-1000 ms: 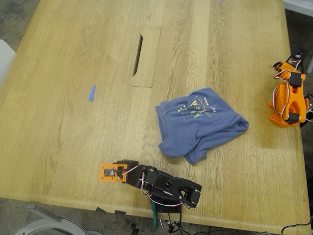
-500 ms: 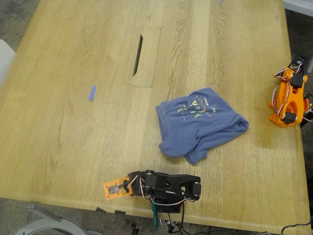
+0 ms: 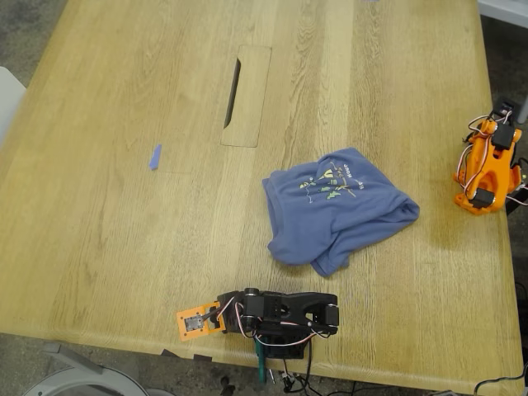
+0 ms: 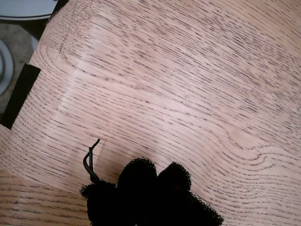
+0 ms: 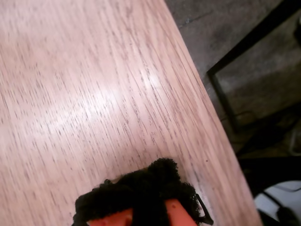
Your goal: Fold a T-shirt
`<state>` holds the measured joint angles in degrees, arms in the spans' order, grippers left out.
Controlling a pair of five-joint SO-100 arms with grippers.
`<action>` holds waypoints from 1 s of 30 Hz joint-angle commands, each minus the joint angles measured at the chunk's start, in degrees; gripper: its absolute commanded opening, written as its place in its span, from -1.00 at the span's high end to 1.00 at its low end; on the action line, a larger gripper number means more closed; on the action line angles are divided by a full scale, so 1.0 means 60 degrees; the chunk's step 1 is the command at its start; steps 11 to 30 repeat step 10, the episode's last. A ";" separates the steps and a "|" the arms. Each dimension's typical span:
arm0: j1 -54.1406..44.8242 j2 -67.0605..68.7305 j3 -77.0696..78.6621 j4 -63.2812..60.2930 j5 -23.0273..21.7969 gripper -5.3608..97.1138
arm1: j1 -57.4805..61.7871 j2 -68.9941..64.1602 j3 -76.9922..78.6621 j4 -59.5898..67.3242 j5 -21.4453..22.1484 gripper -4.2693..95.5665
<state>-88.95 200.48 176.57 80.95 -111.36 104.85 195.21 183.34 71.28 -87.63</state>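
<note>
The slate-blue T-shirt (image 3: 334, 214) lies crumpled in a loose bundle on the wooden table (image 3: 107, 231), right of centre in the exterior view, with its colourful chest print (image 3: 330, 181) facing up. My first gripper (image 3: 193, 323) is on the black arm at the table's front edge, low over bare wood and well clear of the shirt. Its black foam pads (image 4: 136, 176) touch, holding nothing. My second gripper (image 3: 503, 111) is on the orange arm folded up at the exterior view's right edge. Its pads (image 5: 150, 179) look closed over bare wood by the table edge.
A tiny blue scrap (image 3: 155, 157) lies on the exterior view's left. A rectangular cable hatch (image 3: 247, 95) is set into the table behind the shirt. Black tape (image 4: 19, 96) marks the front edge near my first gripper. A chair base (image 3: 82, 381) stands below.
My first arm has drawn back toward the front edge, its gripper now lower and nearer the rim. My second arm has folded back slightly. The T-shirt has not moved.
</note>
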 commanded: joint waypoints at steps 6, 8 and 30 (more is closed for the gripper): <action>0.0073 0.1055 -0.0161 0.0132 0.0029 0.90 | 0.0176 -0.0015 0.0645 0.0132 -0.1187 0.91; 0.0073 0.1055 -0.0161 0.0132 0.0029 0.90 | 0.0176 -0.0015 0.0645 0.0132 -0.1187 0.91; 0.0073 0.1055 -0.0161 0.0132 0.0029 0.90 | 0.0176 -0.0015 0.0645 0.0132 -0.1187 0.91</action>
